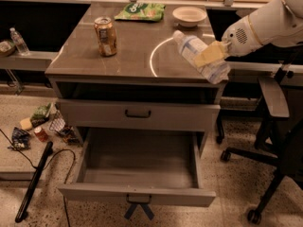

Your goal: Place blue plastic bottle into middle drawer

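1. Below the cabinet top, the middle drawer stands pulled far out toward you. You see its grey floor and side walls from front to back. Two crossed dark-blue ribbon tails hang from its front handle.
2. Between that drawer and the cabinet top, the upper drawer is closed. It has a plain black handle.
3. Over the cabinet top's right front corner, your gripper grasps the blue plastic bottle. Its yellowish fingers are clamped across the crinkled body.
4. The bottle is tilted, with its white cap toward the cabinet's back-left and its base out past the right front edge.
5. The white arm reaches in from the cabinet's right.
6. On the cabinet top, a soda can stands upright at the left. A green snack bag and a white bowl lie along the back edge.
7. Left of the cabinet, a small clear bottle stands on a ledge. Loose litter and a black pole lie on the speckled floor.
8. Right of the cabinet stands a dark office chair on castors.
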`<state>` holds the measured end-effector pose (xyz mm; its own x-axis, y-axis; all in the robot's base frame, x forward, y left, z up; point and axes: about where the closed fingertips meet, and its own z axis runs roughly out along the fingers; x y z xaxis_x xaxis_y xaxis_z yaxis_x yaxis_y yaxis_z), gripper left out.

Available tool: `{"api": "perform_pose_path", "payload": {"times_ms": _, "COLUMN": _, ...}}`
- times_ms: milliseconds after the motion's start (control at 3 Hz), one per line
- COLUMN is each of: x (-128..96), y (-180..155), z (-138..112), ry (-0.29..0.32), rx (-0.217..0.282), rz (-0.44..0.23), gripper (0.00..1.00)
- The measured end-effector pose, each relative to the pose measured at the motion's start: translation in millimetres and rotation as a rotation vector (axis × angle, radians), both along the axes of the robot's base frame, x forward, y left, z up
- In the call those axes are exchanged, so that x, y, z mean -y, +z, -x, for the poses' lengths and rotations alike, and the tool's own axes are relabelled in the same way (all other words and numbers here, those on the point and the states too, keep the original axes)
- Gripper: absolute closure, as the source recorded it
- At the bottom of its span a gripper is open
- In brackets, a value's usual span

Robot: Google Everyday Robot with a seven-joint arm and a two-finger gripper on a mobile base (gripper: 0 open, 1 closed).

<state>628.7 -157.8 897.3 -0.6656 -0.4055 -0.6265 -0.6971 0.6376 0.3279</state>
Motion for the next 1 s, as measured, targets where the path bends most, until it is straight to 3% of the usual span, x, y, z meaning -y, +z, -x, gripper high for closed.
{"api": "perform_pose_path", "payload": {"times_ms": 333, "x": -9, "y": 21, "z": 19, "ry": 0.129, "rx": 0.029, "rz": -0.038, "gripper": 1.00}}
{"api": "perform_pose_path", "payload": {"times_ms": 667, "x": -9, "y": 17, "z": 24, "ry": 0.025, "rx": -0.006, "rz": -0.073, "gripper": 1.00}}
{"api": "perform_pose_path", "payload": {"times_ms": 1000, "x": -5, "y": -17, "z": 47, "ry": -0.116, "rx": -0.085, "rz": -0.158, "gripper": 1.00}}
